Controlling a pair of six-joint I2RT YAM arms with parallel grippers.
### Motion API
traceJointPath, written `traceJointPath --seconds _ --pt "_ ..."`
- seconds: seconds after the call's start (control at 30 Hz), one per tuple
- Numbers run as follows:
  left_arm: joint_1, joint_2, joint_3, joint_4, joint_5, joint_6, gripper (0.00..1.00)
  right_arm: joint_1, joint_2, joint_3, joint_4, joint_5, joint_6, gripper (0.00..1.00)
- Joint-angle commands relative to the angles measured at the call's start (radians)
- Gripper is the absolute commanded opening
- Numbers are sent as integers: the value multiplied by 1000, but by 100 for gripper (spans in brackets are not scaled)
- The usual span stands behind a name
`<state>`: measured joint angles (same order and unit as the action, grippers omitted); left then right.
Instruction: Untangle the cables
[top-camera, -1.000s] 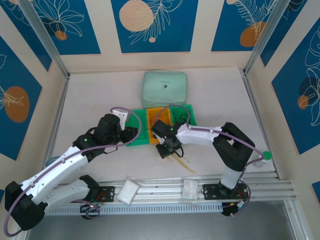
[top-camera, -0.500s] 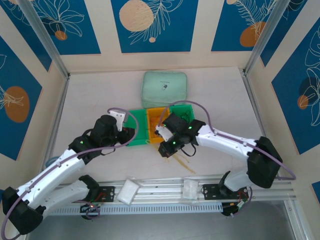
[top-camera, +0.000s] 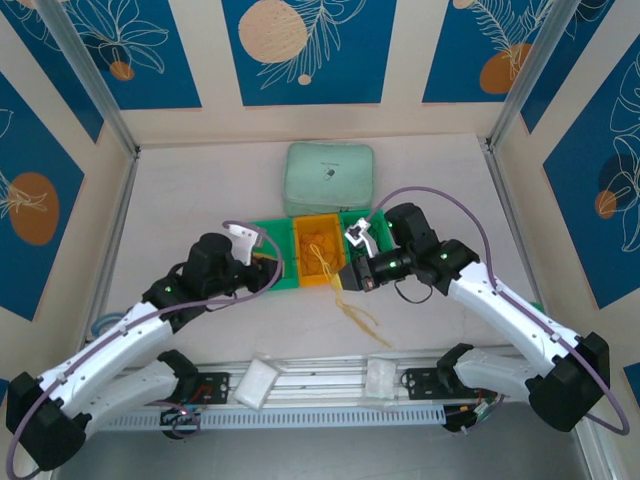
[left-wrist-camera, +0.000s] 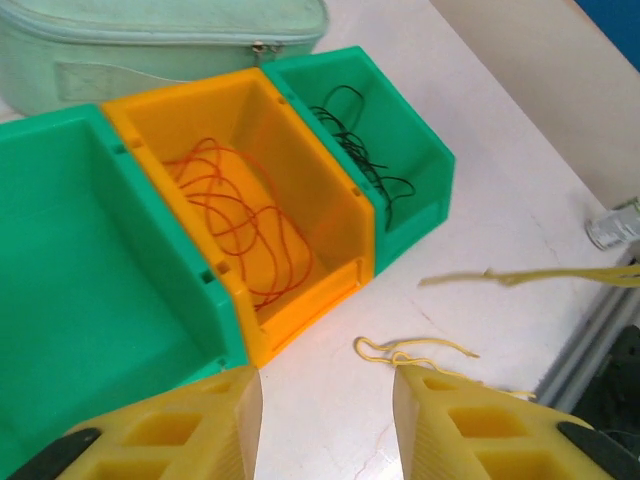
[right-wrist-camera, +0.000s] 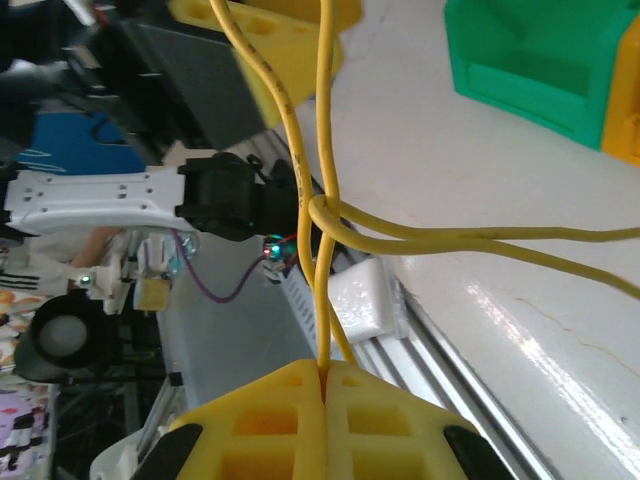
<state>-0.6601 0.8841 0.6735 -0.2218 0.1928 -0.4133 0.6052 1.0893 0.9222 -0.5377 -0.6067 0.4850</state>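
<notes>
My right gripper (top-camera: 347, 277) (right-wrist-camera: 325, 372) is shut on the yellow cable (top-camera: 358, 316) (right-wrist-camera: 321, 190), lifted in front of the orange bin (top-camera: 318, 250). The strands run up from its pads, cross in a knot, and trail down to the table. More of the yellow cable (left-wrist-camera: 412, 349) lies on the table by my left gripper's right finger. My left gripper (top-camera: 266, 272) (left-wrist-camera: 325, 385) is open, high over the table, with nothing between its fingers. An orange cable (left-wrist-camera: 237, 218) is coiled in the orange bin (left-wrist-camera: 300, 165). A black cable (left-wrist-camera: 362, 158) lies in the right green bin (left-wrist-camera: 425, 165).
The left green bin (left-wrist-camera: 60, 260) holds nothing that I can see. A mint zip pouch (top-camera: 330, 178) lies behind the bins. White foam blocks (top-camera: 258, 382) sit on the front rail. A small can (left-wrist-camera: 615, 222) stands near the table's right edge.
My right arm has swung out to the right, and its gripper has drawn back and lifted the yellow cable off the table. My left gripper has edged slightly right.
</notes>
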Motion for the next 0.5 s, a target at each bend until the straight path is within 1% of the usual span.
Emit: traceJointPath --seconds 0.0,0.17,0.23,0.33,0.47 --pt "-22 27 -6 148 100 38 38 -20 -8 10 29 -121 60 0" --pt "-45 51 3 208 116 68 30 -46 -15 3 88 -184 121 0" --pt "-47 53 5 217 131 78 29 -53 -17 7 105 -204 137 0" --pt "-54 65 5 229 154 97 30 -60 -16 20 117 -224 153 0" --pt "-79 78 0 266 179 134 39 -81 -14 35 137 -250 182 0"
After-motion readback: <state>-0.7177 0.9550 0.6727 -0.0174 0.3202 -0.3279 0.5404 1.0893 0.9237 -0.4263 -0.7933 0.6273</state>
